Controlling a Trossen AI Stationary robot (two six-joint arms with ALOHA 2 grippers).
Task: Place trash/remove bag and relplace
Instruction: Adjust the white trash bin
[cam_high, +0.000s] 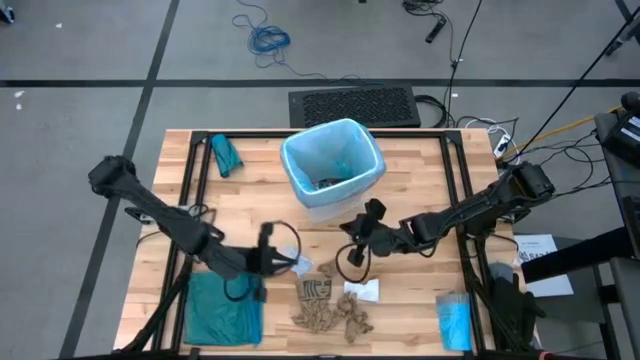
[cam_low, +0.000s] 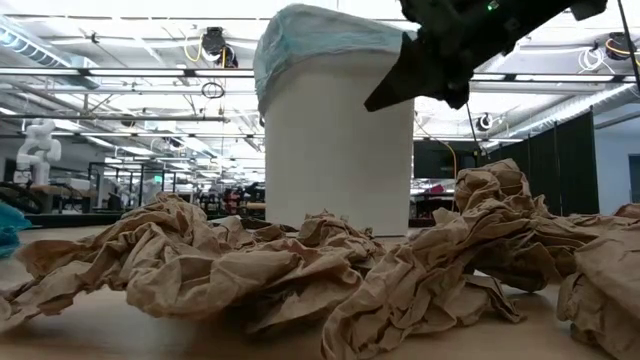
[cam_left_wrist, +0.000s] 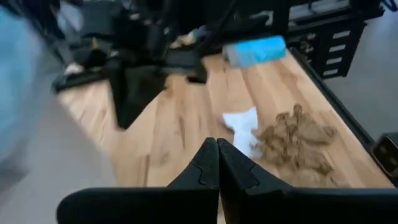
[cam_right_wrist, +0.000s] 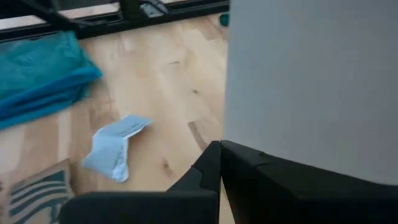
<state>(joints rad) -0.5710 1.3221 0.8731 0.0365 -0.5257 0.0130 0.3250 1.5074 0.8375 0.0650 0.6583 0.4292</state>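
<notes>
Bin (cam_high: 335, 190), white, stands at the table's far middle, lined with the pale sky-blue bag (cam_high: 330, 155), whose edge folds over the rim (dark items lie inside, hard to make out).

Trash: brown crumpled paper scraps (cam_high: 330, 312) heaped at the near edge; in the low view they fill the foreground. Whitish wrapper (cam_high: 362, 290) just beside the heap, on its far right side. Another small pale wrapper (cam_high: 300, 265) lies left of it, near the left gripper.

Left gripper (cam_high: 268, 240), high over the table left of the heap; fingers (cam_left_wrist: 217, 165) pressed together, holding nothing.

Right gripper (cam_high: 372, 212), just beside the bin's near wall; fingers (cam_right_wrist: 217, 163) likewise closed and empty.

Other items: teal-green bag (cam_high: 225, 308) at the near left, small teal bundle (cam_high: 225, 155) at the far left, folded blue packet (cam_high: 455, 320) at the near right.
</notes>
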